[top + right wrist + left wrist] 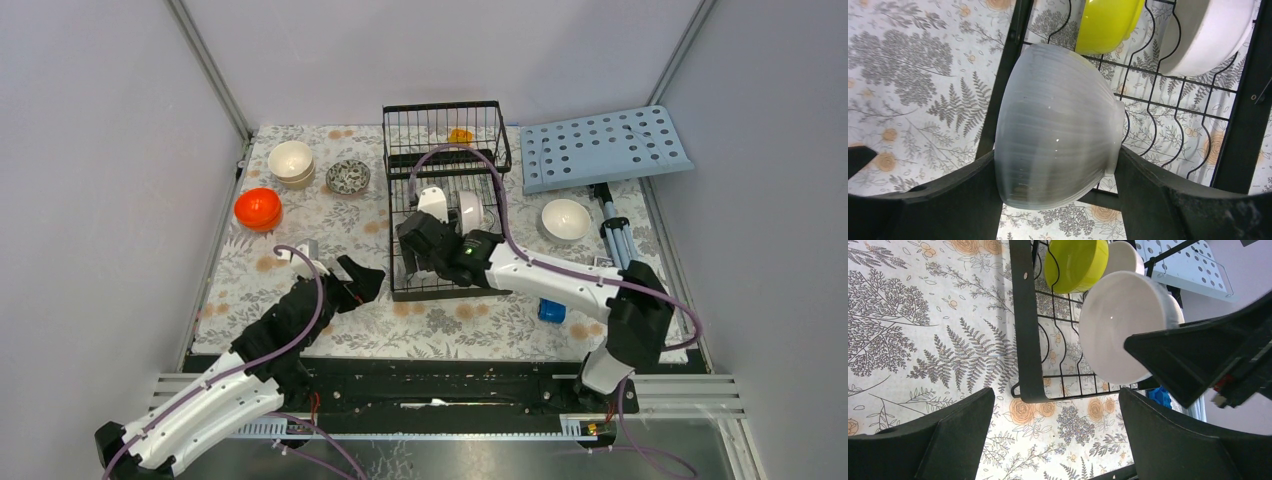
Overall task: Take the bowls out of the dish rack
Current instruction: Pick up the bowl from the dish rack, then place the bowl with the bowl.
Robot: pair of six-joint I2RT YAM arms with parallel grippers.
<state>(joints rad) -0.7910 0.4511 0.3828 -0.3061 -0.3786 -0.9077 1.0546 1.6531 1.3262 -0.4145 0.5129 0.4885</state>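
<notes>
Two pincers sit low in the top view. At lower left, the left pincer (362, 278) gapes wide and empty above the desk (330, 235), near the rack's (440, 292) left rim. At centre, the right pincer (425, 243) is partly spread, clamped around a ribbed bowl (1058, 125) over the rack's front. Behind it, a yellow-green bowl (1108, 20) and a white bowl (1208, 35) stand on edge in the rack. Farther back on the desk are orange bowls (258, 208), a white stack (291, 160) and a patterned bowl (348, 176) at upper left.
</notes>
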